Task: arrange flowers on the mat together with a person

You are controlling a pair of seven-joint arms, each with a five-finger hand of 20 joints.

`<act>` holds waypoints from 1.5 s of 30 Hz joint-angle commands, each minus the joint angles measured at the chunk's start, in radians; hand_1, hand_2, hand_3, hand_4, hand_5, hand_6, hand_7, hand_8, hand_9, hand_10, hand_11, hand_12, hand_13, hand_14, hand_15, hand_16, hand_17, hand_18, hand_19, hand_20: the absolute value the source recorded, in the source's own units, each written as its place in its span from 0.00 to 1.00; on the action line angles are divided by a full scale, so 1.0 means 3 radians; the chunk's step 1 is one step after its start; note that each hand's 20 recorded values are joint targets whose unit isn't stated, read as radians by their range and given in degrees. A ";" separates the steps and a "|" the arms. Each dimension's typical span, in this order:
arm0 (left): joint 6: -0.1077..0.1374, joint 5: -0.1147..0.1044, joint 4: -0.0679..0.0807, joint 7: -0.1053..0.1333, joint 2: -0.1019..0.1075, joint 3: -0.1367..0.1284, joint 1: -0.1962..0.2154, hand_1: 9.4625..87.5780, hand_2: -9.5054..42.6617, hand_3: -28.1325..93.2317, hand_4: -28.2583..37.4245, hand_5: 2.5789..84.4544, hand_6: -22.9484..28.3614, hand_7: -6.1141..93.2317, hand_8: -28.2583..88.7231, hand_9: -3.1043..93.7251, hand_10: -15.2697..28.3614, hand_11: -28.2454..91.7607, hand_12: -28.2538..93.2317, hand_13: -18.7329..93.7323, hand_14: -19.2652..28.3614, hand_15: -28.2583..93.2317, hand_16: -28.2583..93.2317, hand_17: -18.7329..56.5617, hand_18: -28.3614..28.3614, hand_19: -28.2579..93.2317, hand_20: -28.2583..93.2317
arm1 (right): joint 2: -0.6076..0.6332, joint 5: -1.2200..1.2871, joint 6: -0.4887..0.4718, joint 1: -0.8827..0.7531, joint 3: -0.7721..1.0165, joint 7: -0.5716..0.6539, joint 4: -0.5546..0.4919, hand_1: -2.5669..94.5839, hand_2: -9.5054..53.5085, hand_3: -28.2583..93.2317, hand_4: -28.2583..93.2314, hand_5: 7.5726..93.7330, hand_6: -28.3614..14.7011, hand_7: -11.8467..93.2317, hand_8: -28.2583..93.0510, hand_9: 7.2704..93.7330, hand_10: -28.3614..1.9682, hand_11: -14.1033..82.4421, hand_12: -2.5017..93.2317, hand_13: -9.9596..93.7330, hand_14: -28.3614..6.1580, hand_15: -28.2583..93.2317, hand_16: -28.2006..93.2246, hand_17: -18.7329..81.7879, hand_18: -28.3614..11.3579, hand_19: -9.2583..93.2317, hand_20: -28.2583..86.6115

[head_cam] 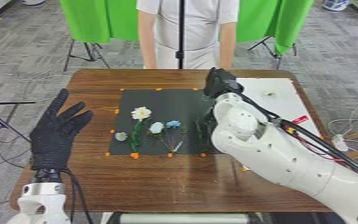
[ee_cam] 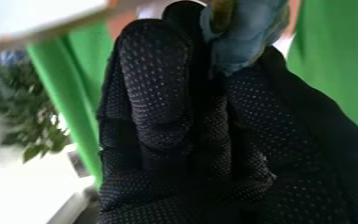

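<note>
Right hand [head_cam: 218, 84], at the mat's [head_cam: 162, 95] far right corner, grasps a blue flower [ee_cam: 246, 37] between fingers and thumb; its stem's direction cannot be told. On the mat, the white flower [head_cam: 141, 113] points its bloom to the far edge, long axis running near to far. A red label [head_cam: 300, 119] marks the right arm's cable. The right arm [head_cam: 273, 152] covers part of the mat and the white board. Left hand [head_cam: 53, 135], released, fingers straight, lies left of the mat.

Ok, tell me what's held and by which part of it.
The right hand pinches what looks like a blue-grey flower, seemingly by its petals.
</note>
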 commanded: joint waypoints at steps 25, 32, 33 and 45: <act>0.0009 -0.0016 0.0012 -0.0022 0.0009 0.0009 0.0015 0.16 0.34 0.84 0.02 0.34 0.55 0.17 0.17 0.41 0.77 0.42 0.32 0.45 0.93 0.62 0.17 0.28 1.00 0.87 0.01 | -0.0105 -0.0116 -0.0608 -0.0225 -0.0055 0.0308 -0.0128 0.59 0.00 0.78 0.00 0.74 0.63 0.36 0.18 0.83 0.53 0.32 0.32 0.76 0.55 0.71 0.41 0.42 0.22 0.81 0.41; 0.0000 0.0001 0.0009 -0.0032 -0.0014 -0.0014 0.0027 0.16 0.34 0.84 0.02 0.34 0.55 0.18 0.16 0.41 0.77 0.42 0.32 0.45 0.93 0.61 0.17 0.28 1.00 0.87 0.01 | -0.0058 -0.0177 -0.0661 -0.0262 0.0015 0.0387 -0.0268 0.50 0.00 0.84 0.01 0.70 0.62 0.30 0.14 0.74 0.41 0.42 0.21 0.72 0.46 0.74 0.35 0.41 0.17 0.81 0.42; -0.0006 0.0003 0.0007 -0.0042 -0.0024 -0.0021 0.0030 0.16 0.34 0.84 0.02 0.34 0.55 0.18 0.16 0.41 0.77 0.42 0.32 0.45 0.93 0.61 0.17 0.28 1.00 0.87 0.01 | -0.0048 -0.0167 -0.0662 -0.0260 0.0018 0.0394 -0.0291 0.50 0.00 0.84 0.01 0.69 0.62 0.29 0.13 0.74 0.41 0.42 0.20 0.72 0.46 0.74 0.35 0.41 0.16 0.81 0.42; 0.0005 0.0011 0.0001 -0.0061 -0.0027 -0.0054 0.0074 0.16 0.35 0.84 0.02 0.34 0.55 0.17 0.16 0.41 0.77 0.42 0.32 0.45 0.93 0.62 0.17 0.28 1.00 0.87 0.01 | 0.0116 -0.0074 -0.0585 -0.0381 0.0288 0.0349 -0.0650 0.43 0.00 0.81 0.03 0.67 0.59 0.28 0.12 0.71 0.35 0.41 0.20 0.70 0.40 0.75 0.34 0.42 0.09 0.82 0.42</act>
